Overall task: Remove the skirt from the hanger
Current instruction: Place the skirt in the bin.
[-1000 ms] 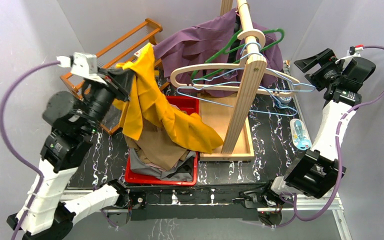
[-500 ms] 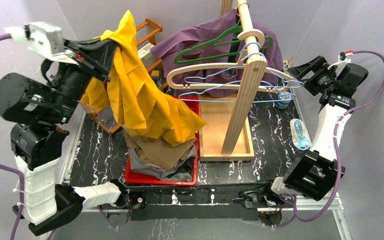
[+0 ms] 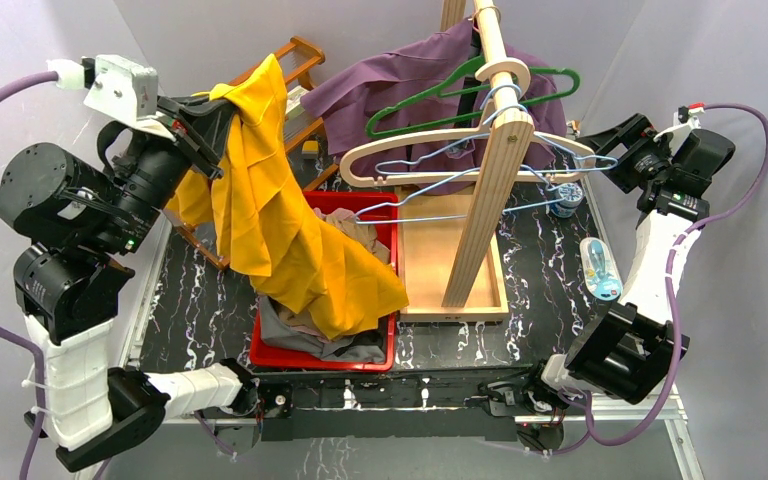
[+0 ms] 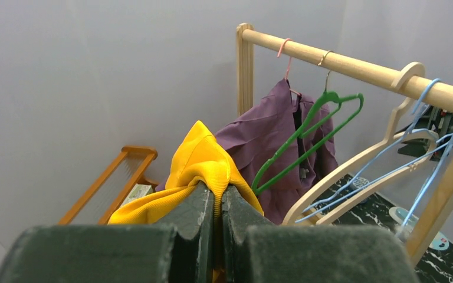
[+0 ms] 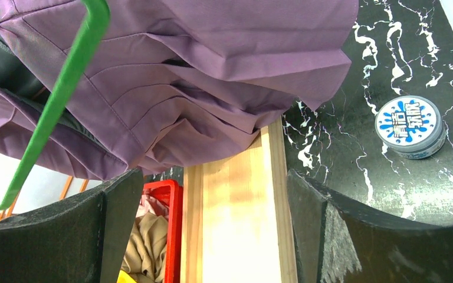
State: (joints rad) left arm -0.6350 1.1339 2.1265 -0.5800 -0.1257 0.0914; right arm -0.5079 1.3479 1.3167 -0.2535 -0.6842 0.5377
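Observation:
The yellow skirt [image 3: 280, 230] hangs free of every hanger, pinched by its ribbed top edge [image 4: 203, 156] in my left gripper [image 3: 222, 108], which is shut on it [image 4: 217, 191] high at the left. Its lower end drapes over the clothes in the red bin [image 3: 325, 362]. A bare wooden hanger [image 3: 440, 150] stays on the rail [image 3: 490, 40], beside a green hanger [image 3: 460, 90] and blue wire hangers [image 3: 440, 205]. My right gripper [image 3: 588, 143] is open at the right of the rail with nothing between its fingers [image 5: 212, 177].
A purple pleated garment [image 3: 390, 85] [image 5: 212, 71] hangs at the back of the rail. The rail's post [image 3: 485, 200] stands in a wooden base tray [image 3: 455, 310]. An orange wooden rack [image 3: 260, 75] is at back left. A round tin [image 5: 410, 125] and a blue packet [image 3: 600, 268] lie at right.
My left arm rose with the yellow skirt, then came slightly down and right, so the hem now trails deeper over the bin. The hangers swung. The right gripper shifted a little left.

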